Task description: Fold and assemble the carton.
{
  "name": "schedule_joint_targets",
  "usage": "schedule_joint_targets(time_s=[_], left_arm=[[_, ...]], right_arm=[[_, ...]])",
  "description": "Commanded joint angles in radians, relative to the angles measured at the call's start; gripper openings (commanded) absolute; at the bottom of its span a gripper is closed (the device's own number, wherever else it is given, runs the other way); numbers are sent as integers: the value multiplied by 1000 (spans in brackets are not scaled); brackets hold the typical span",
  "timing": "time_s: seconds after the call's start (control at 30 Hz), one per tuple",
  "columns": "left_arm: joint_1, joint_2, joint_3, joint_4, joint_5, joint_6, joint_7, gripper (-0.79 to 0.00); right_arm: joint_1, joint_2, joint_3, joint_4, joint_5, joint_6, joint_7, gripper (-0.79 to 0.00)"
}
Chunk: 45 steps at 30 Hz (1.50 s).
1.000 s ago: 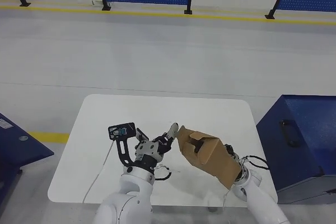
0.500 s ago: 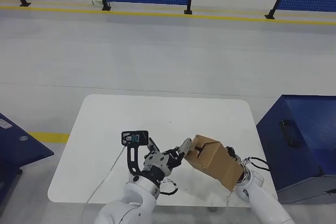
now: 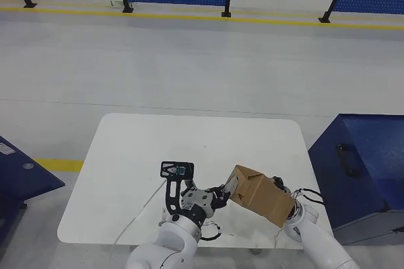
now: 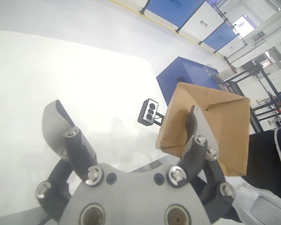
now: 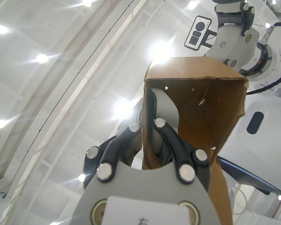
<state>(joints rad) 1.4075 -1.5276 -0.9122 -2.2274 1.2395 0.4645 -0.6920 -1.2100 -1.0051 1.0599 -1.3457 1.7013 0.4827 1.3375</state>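
Setting: large indoor industrial hall, robot test floor type. Evidence:
- Wide pale-grey floor point(image 3: 202, 67), smooth, with a painted yellow line point(image 3: 188, 17) running across the far side, as in marked factory lanes.
- Blue partition panels point(image 4: 173, 3) on black feet stand in a row along that line, fencing off bays.
- High ceiling point(image 5: 49, 36) with structural beams and rows of bright round lights point(image 5: 86, 1).
- Single white table point(image 3: 135, 175) standing free on the open floor, a big blue bin point(image 3: 370, 175) just beside it.
- Black metal frames point(image 4: 260, 76) stand farther back.
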Motion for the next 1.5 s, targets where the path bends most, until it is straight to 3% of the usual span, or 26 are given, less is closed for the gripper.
schedule_joint_targets(time_s=[0.0, 0.33, 0.63, 1.2, 1.3, 1.47], left_arm=[[-3, 0, 5, 4, 10, -1, -9, 0], [-23, -5, 21, 32, 57, 7, -50, 0], [-9, -9, -6, -44, 32, 16, -2, 0], [-1, -8, -14, -61, 29, 6, 19, 0], [-1, -8, -14, -61, 29, 6, 19, 0], [12, 4, -121, -123, 24, -81, 35, 0]], right_arm=[[3, 5, -6, -1, 4, -3, 4, -785], [22, 27, -43, 3, 22, -18, 18, -785], [42, 41, -70, 23, 54, -19, 19, -785], [40, 40, -70, 21, 59, -18, 14, -785], [59, 28, -73, -34, 72, -20, 6, -785], [124, -3, -163, -38, 138, -47, 47, -785]])
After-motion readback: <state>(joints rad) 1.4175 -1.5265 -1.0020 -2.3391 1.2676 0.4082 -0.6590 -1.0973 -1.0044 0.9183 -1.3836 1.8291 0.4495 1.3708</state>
